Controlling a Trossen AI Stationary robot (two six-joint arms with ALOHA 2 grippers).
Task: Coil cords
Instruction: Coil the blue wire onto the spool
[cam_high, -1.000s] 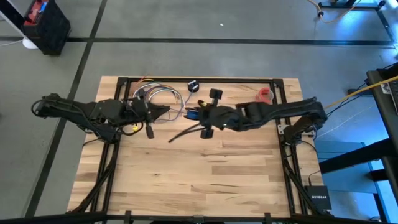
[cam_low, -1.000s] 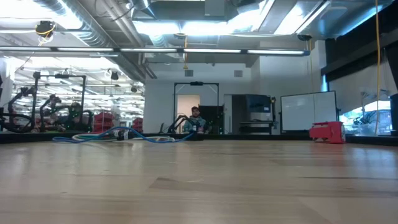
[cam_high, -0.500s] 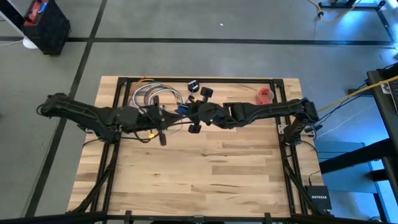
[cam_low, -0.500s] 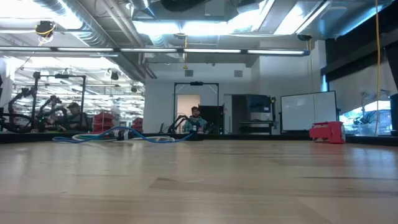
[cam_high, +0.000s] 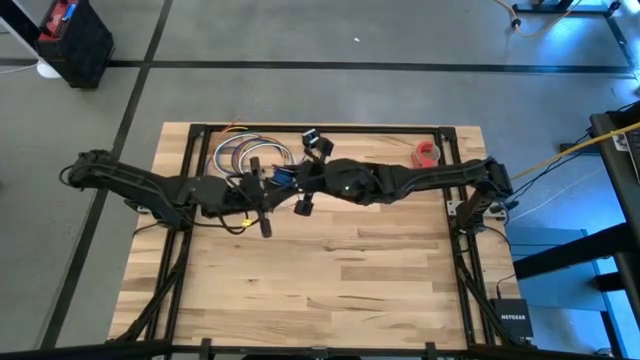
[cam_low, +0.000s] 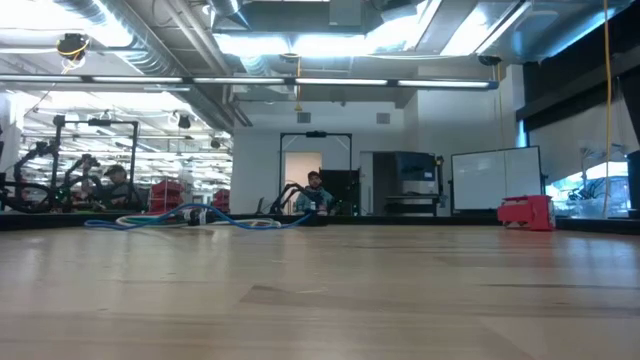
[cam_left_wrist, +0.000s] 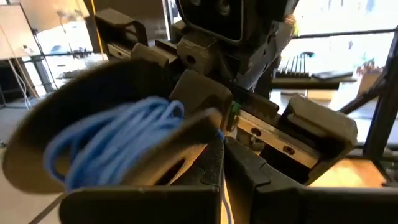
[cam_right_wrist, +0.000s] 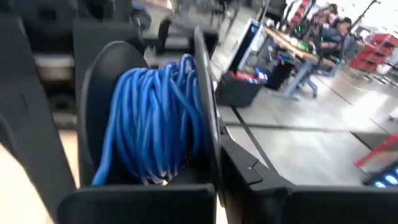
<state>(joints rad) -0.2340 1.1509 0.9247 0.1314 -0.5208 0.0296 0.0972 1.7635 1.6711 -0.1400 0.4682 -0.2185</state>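
The blue cord (cam_right_wrist: 155, 121) is bunched into a thick coil of many loops, held up above the table between the two grippers, a little left of the table's middle and toward the far half. In the right wrist view the loops hang packed between a spool's dark round flanges, one flange flat against each side of the bundle. In the left wrist view the same coil (cam_left_wrist: 109, 146) sits beside the left arm's own shut fingers (cam_left_wrist: 186, 146).

From above, the coil shows only as a small blue patch (cam_high: 283, 178) where the two arms meet. The left gripper (cam_high: 268, 188) reaches in from the left edge, the right gripper (cam_high: 300, 180) from the right, and they nearly touch.

Just beyond them, toward the far edge, a bundle of multicoloured looped wires (cam_high: 243, 153) lies on the wooden table (cam_high: 330, 280). A small black disc (cam_high: 311, 136) rests near the far edge, to the right of that bundle. A red roll (cam_high: 428, 153) sits farther right, well apart from the grippers.

From table height, a blue cable (cam_low: 200, 218) lies along the far edge, and a person (cam_low: 315, 192) sits in the room behind.
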